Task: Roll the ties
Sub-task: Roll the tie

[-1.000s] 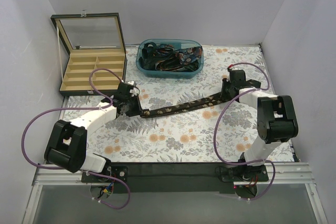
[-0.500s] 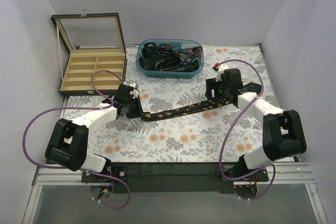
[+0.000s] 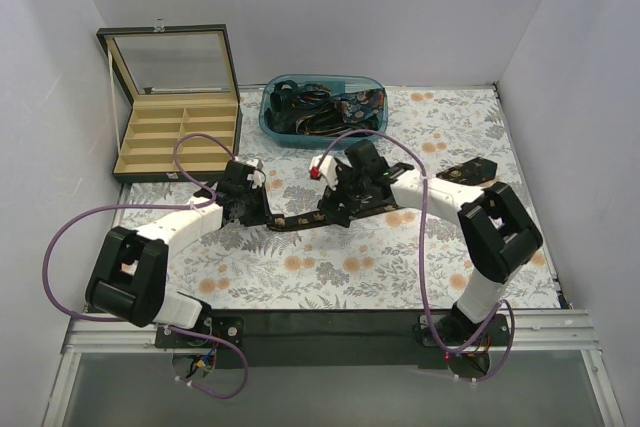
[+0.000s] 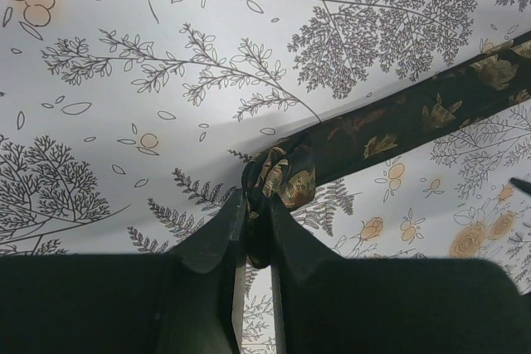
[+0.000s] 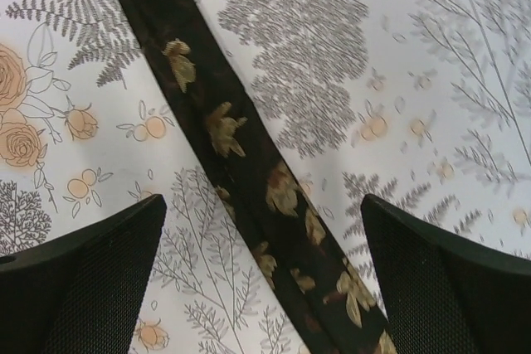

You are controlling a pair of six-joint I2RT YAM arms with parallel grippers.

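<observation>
A dark tie with gold leaf patterning lies across the floral cloth; its wide pointed end rests flat at the right. My left gripper is shut on the tie's bunched narrow end, which is pinched between the fingertips. My right gripper hovers over the middle of the tie, close to the left one. In the right wrist view the tie runs diagonally between the wide-open jaws of the right gripper, touching neither finger. More ties fill the teal bin.
A compartmented box with its glass lid raised stands at the back left. The teal bin sits at the back centre. Purple cables loop from both arms. White walls close in the left, back and right sides.
My right gripper has opened, let go of the wide end, and swung left along the tie to near the left gripper. The wide end now lies on the cloth. The left gripper stayed put.
</observation>
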